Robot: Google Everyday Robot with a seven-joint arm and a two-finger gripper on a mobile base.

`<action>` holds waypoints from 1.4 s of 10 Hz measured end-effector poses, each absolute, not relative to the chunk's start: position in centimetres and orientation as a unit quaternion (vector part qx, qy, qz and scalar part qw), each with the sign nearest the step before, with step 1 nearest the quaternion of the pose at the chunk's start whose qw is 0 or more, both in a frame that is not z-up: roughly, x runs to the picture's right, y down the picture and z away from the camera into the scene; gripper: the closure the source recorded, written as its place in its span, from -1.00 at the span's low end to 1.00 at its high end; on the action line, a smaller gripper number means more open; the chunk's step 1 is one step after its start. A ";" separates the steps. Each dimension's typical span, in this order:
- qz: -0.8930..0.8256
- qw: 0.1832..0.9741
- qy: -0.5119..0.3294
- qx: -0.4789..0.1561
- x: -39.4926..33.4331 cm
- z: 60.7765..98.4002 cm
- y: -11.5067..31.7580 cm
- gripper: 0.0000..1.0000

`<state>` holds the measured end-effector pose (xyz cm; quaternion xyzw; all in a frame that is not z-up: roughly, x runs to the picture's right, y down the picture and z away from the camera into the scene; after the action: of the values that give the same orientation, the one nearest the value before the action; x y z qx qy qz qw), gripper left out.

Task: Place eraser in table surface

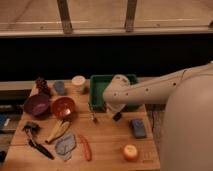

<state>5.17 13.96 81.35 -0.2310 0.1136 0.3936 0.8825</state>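
The eraser (pixel 117 116) is a small black oblong, tilted, hanging just above the wooden table surface (pixel 107 137) in front of the green tray (pixel 98 85). My gripper (pixel 116 111) reaches down from the white wrist at the tray's front edge and appears shut on the eraser. The arm comes in from the right and hides much of the tray's inside.
A blue-grey block (pixel 138 127) and an orange fruit (pixel 131 151) lie to the right. A small dark item (pixel 94 118), a red pepper (pixel 86 147), grey cloth (pixel 65 145), banana (pixel 58 130), black-handled brush (pixel 37 145), two bowls (pixel 63 106) and cups stand to the left.
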 end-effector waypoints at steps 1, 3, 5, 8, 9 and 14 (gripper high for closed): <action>0.393 0.878 0.113 -0.249 4.7 82.2 15.0 0.78; 0.390 0.871 0.114 -0.276 3.6 83.2 16.5 0.78; 0.390 0.864 0.120 -0.294 3.3 83.6 17.7 0.78; 0.394 0.856 0.131 -0.308 3.5 83.6 18.9 0.64; 0.396 0.854 0.134 -0.311 3.8 83.6 19.2 0.44; 0.393 0.851 0.135 -0.320 3.4 83.5 19.8 -0.52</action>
<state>3.41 19.78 83.54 -0.3201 0.1347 0.3929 0.8515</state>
